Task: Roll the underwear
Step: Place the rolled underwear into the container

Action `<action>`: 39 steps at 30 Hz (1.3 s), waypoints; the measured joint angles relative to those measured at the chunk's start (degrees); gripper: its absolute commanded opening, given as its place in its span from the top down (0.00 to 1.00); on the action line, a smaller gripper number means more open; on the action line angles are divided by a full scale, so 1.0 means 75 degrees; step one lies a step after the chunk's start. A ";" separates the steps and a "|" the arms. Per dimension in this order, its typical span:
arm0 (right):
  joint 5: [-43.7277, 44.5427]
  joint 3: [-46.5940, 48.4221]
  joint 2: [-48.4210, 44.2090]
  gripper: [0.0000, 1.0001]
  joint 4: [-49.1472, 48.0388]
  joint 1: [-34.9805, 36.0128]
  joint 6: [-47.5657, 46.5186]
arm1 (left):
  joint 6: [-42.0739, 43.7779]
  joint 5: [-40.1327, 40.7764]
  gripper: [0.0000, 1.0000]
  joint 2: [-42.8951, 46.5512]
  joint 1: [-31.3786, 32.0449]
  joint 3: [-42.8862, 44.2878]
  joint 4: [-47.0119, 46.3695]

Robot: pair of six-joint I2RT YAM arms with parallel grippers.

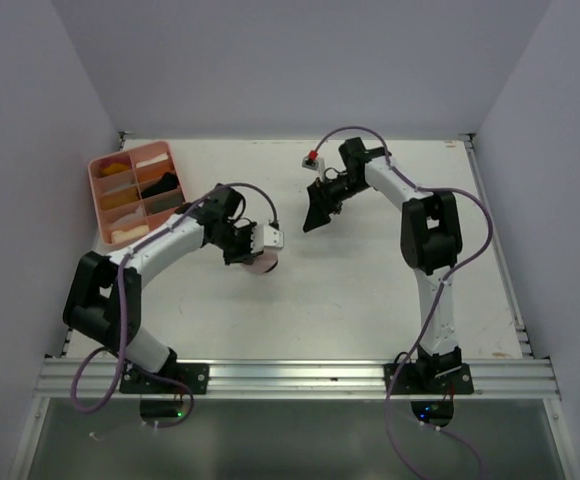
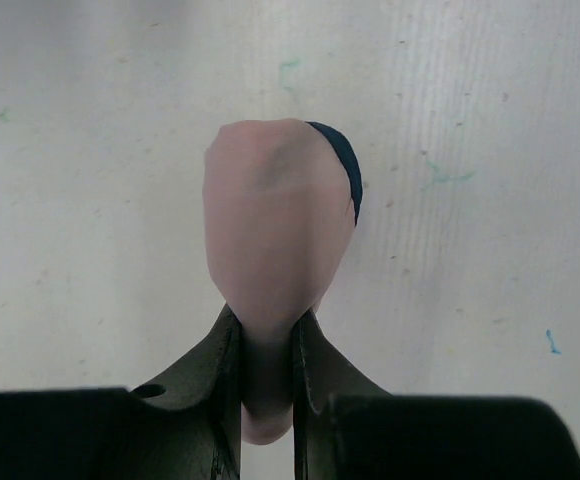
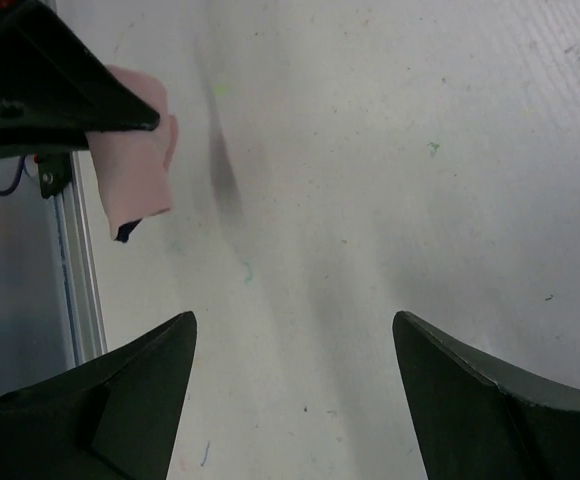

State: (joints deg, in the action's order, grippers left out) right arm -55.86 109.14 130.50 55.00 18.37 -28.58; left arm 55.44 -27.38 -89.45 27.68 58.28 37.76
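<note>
A pale pink underwear [image 2: 275, 220] with a thin dark edge [image 2: 345, 165] is bunched into a rounded bundle. My left gripper [image 2: 267, 340] is shut on its lower end and holds it just above the white table. From above, the bundle [image 1: 263, 265] shows under the left gripper [image 1: 255, 250] near the table's middle. My right gripper [image 1: 318, 215] hangs to the right of it, apart from the cloth. In the right wrist view its jaws [image 3: 292, 325] stand open and empty over bare table, with the pink underwear [image 3: 135, 165] at upper left under the left arm's black finger [image 3: 50, 80].
A pink compartment tray [image 1: 98, 190] stands at the back left, with pale, orange and dark cloth pieces in its cells. An aluminium rail [image 1: 300, 378] runs along the near edge. Grey walls close in the table on both sides and at the back.
</note>
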 measured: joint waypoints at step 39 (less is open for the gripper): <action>-0.0087 -0.2299 -0.0822 0.01 -0.1338 0.0099 0.0484 | -0.0015 0.2130 1.00 -0.0239 -0.4631 0.0982 -0.1393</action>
State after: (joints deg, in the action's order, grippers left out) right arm -56.51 91.90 124.33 44.97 19.11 -24.95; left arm 55.33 -11.40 -91.24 -7.05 65.65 27.31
